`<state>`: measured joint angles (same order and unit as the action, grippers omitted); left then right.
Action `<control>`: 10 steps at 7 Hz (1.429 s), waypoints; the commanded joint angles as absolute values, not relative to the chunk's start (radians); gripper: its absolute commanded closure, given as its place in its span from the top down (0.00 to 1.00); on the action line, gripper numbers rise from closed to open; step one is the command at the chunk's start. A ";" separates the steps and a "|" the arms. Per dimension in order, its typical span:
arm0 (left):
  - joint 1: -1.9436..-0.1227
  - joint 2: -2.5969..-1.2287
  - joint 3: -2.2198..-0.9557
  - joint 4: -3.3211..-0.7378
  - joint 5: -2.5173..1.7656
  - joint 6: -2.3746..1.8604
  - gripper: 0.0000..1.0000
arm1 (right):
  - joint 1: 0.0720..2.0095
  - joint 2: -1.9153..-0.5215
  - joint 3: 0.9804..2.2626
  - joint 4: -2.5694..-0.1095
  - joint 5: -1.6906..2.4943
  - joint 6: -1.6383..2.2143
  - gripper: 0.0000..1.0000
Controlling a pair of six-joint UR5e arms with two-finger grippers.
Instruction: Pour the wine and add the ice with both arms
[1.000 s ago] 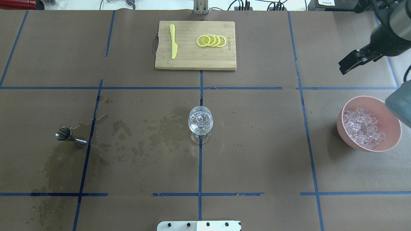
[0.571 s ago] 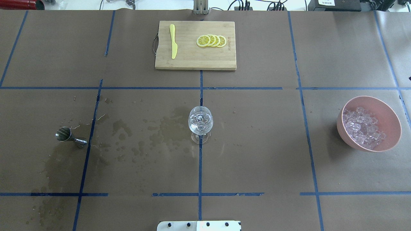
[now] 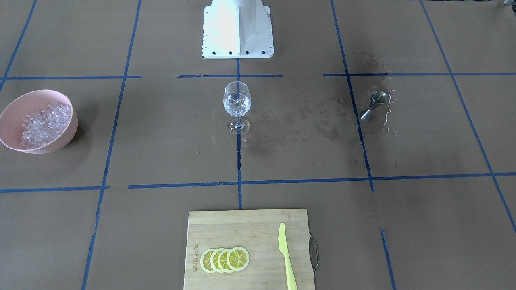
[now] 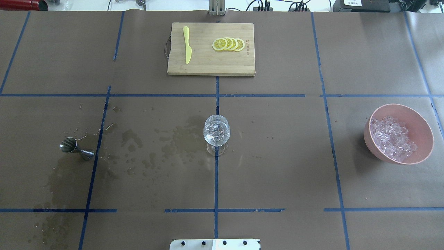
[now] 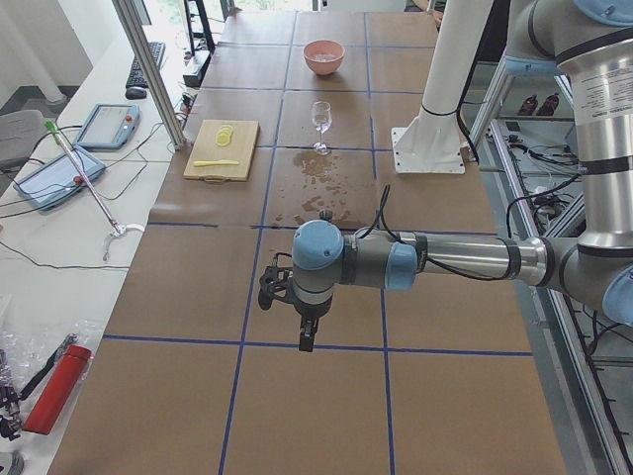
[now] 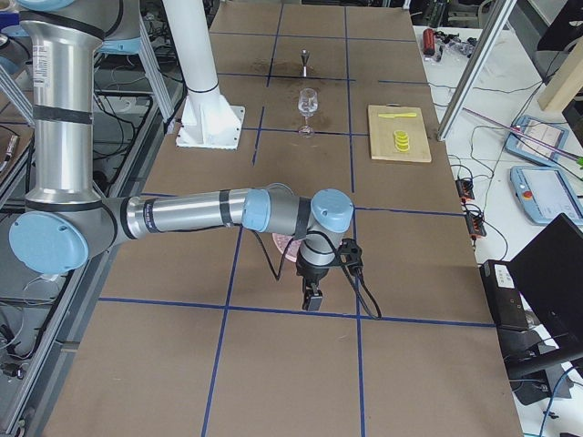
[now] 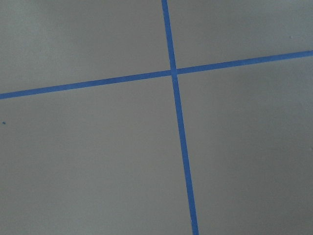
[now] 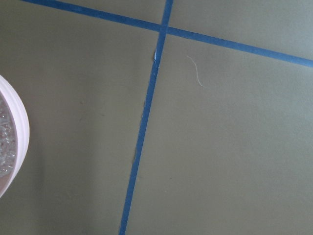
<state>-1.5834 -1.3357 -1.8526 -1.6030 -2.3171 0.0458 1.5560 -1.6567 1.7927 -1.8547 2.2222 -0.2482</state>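
Observation:
A clear wine glass point(image 4: 216, 133) stands at the table's middle with a few ice cubes in it; it also shows in the front view as the glass point(image 3: 237, 102). More ice point(image 4: 392, 139) fills a pink bowl point(image 4: 421, 119) at the right. Wine itself is out of view. My left gripper point(image 5: 306, 342) hangs over the table's left end, far from the glass. My right gripper point(image 6: 312, 302) hangs near the bowl point(image 6: 281, 244) at the right end. Both show only in side views, so I cannot tell whether they are open or shut. The bowl's rim point(image 8: 22, 132) sits at the right wrist view's edge.
A steel jigger point(image 4: 74, 147) stands at the left among wet stains point(image 4: 173, 139). At the far edge lies a wooden cutting board point(image 4: 211, 67) with a yellow knife point(image 4: 187, 44) and lemon slices point(image 4: 229, 44). A red cylinder point(image 5: 54, 391) lies beyond the table's far edge, at the left.
The right arm and its gripper, at the overhead view's top right a second ago, have left that view. Glass, bowl and jigger have not moved.

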 commanded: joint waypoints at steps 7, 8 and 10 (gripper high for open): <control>-1.580 -1.335 -1.853 -1.591 -2.341 0.046 1.00 | 1.597 -1.664 1.801 -1.838 2.226 -0.235 1.00; -1.580 -1.335 -1.853 -1.591 -2.341 0.046 1.00 | 1.597 -1.667 1.793 -1.789 2.227 -0.189 1.00; -1.580 -1.335 -1.853 -1.592 -2.341 0.046 1.00 | 1.589 -1.667 1.793 -1.747 2.227 -0.132 1.00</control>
<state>-1.5800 -1.3346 -1.8530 -1.5917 -2.3408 0.0460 1.5939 -1.6669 1.7943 -1.7735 2.2271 -0.1570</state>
